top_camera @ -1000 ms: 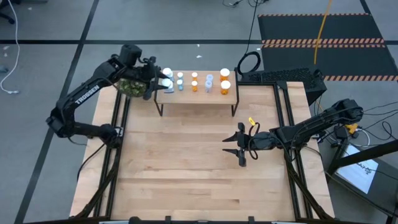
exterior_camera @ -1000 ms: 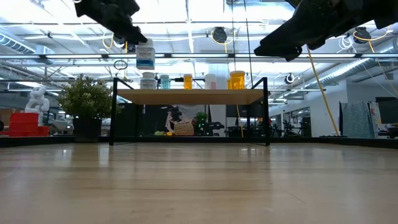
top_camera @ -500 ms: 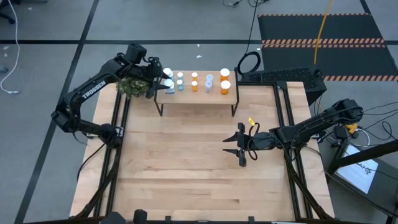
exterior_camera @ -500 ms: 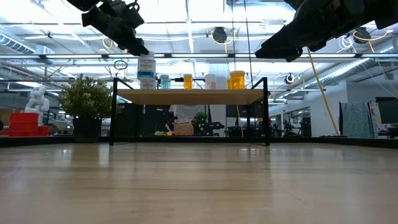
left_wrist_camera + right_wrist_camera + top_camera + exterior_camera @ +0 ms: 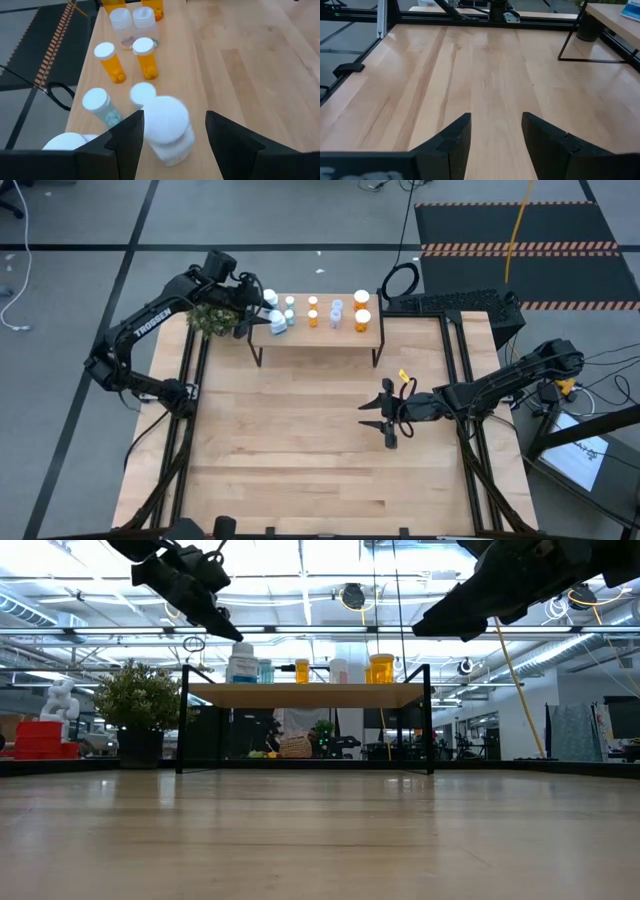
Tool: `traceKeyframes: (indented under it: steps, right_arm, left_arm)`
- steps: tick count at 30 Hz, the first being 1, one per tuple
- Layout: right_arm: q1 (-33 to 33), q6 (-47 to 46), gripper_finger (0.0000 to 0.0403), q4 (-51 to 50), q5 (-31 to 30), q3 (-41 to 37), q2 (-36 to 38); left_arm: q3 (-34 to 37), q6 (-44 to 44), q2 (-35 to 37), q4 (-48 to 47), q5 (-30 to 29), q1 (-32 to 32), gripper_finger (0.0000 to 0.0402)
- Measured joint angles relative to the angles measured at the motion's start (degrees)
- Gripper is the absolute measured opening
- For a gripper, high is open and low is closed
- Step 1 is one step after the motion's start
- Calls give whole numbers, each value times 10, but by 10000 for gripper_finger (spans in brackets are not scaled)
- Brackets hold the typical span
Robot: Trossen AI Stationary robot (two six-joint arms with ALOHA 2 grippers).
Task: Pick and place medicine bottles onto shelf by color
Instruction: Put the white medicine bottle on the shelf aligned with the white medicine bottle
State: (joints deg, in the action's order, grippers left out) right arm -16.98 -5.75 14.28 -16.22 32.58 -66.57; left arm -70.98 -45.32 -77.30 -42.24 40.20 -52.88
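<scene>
Your left end effector (image 5: 172,145) stands open around a light, rigid, slick white bottle (image 5: 166,127) on the shelf (image 5: 370,335); grip its body below the cap. Right end effector (image 5: 385,420) waits open, empty.

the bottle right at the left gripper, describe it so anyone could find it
Find the shelf at the table's far edge and go to its left end. The bottle stands there between the open left gripper's fingers. It is pale with a wide white cap, bigger than the orange ones beyond it.

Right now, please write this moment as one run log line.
left gripper: open over white bottle on shelf | right gripper: open, idle above table
</scene>
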Motion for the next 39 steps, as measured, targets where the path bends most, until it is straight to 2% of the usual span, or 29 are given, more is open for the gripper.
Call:
traceKeyframes:
  steps: [7, 12, 19, 28, 33, 39]
  right_arm:
    - [0, -5, 169, 0, 0, 0, 0]
    - [0, -4, 169, 0, 0, 0, 0]
    - [0, -4, 169, -1, 0, 0, 0]
    - [0, -5, 169, -12, 0, 0, 0]
    - [0, -6, 169, -13, 1, 0, 0]
    - [0, -6, 169, -13, 1, 0, 0]
  left_arm:
    - [0, 4, 0, 1, 0, 1, 214]
    - [0, 68, 0, 21, -13, 17, 214]
    - [0, 121, 0, 63, -198, 86, 218]
    - [0, 197, 0, 72, -343, 151, 284]
    - [0, 233, 0, 67, -373, 174, 296]
    - [0, 251, 0, 22, -392, 176, 265]
